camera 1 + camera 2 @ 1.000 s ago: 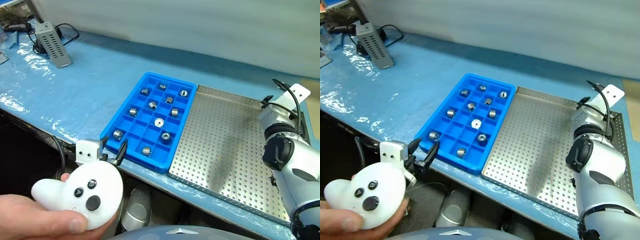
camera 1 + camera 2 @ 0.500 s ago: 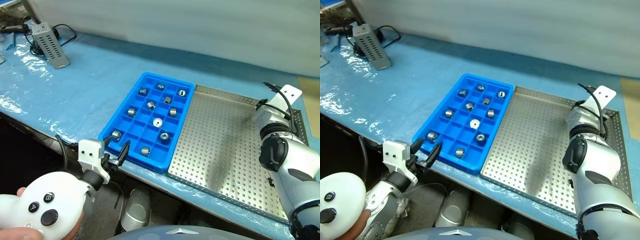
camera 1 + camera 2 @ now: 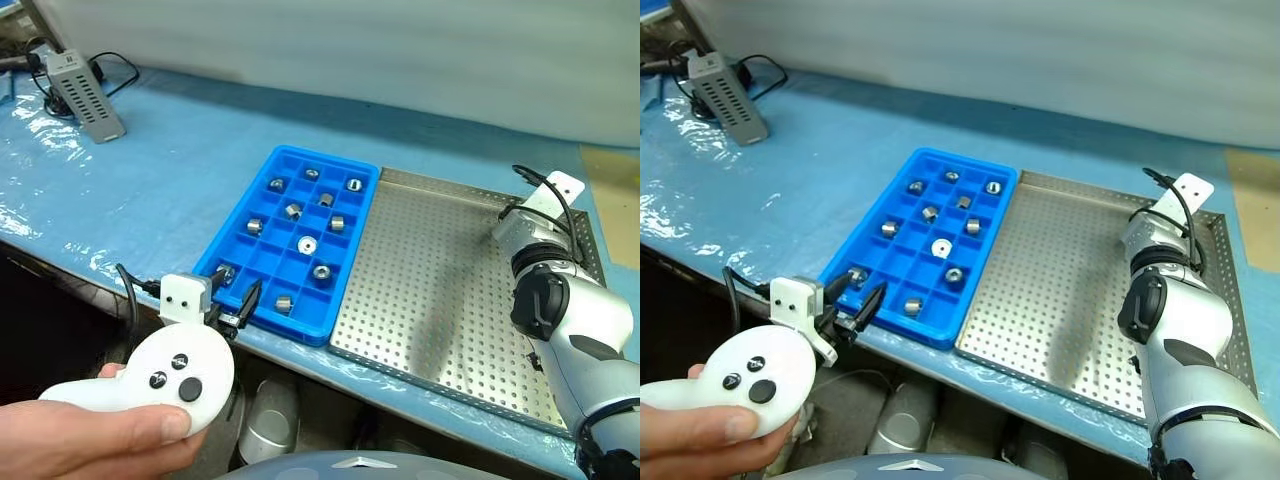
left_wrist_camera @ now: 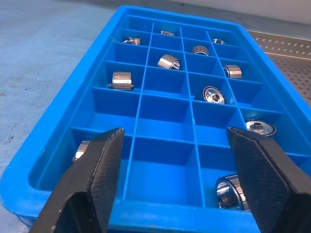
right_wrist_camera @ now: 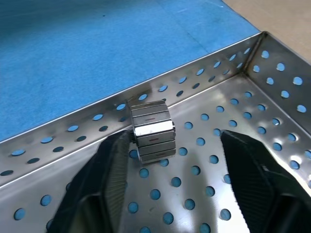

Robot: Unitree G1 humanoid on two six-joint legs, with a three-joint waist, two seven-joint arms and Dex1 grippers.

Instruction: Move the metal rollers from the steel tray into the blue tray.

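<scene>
The right gripper's jaws are hidden behind its own wrist in both eye views, the steel tray [image 3: 440, 300] runs under that arm at 3 o'clock, and a person's hand [image 3: 70, 445] is cut off at 7 o'clock.

A workshop or lab bench: blue plastic sheeting [image 3: 180, 160] covers the long table, a grey power box [image 3: 82, 92] with cables sits upper left, a perforated steel tray [image 3: 440, 290] centre right.
</scene>
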